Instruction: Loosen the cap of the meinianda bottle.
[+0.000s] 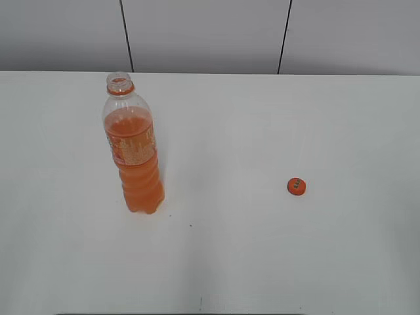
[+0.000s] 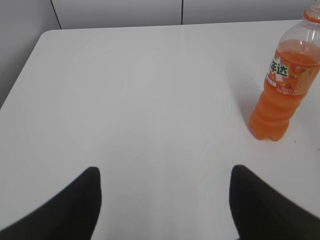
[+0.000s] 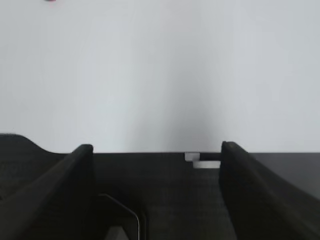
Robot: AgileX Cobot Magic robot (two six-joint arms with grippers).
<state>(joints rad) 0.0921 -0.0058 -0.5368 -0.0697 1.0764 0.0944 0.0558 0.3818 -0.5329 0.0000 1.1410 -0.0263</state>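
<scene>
With the cap already off and lying flat on the white table, well apart to the right of the meinianda bottle, you are looking at a task that appears done rather than under way. The bottle stands upright at left, its neck open, orange drink filling most of the body. Neither arm shows in the exterior view. In the left wrist view, your left gripper hangs over bare table with its 2 fingers spread and nothing between them, the bottle up at the far right edge of that view, clear of the jaws. In the right wrist view, your right gripper also stands spread and empty, well above the table; a tiny reddish speck at the top left may be the cap, too small to confirm. If anything remains, judge it as a clean retreat: keep both grippers wide and away from the bottle, since a nudge to the uncapped neck could tip it and spill.
</scene>
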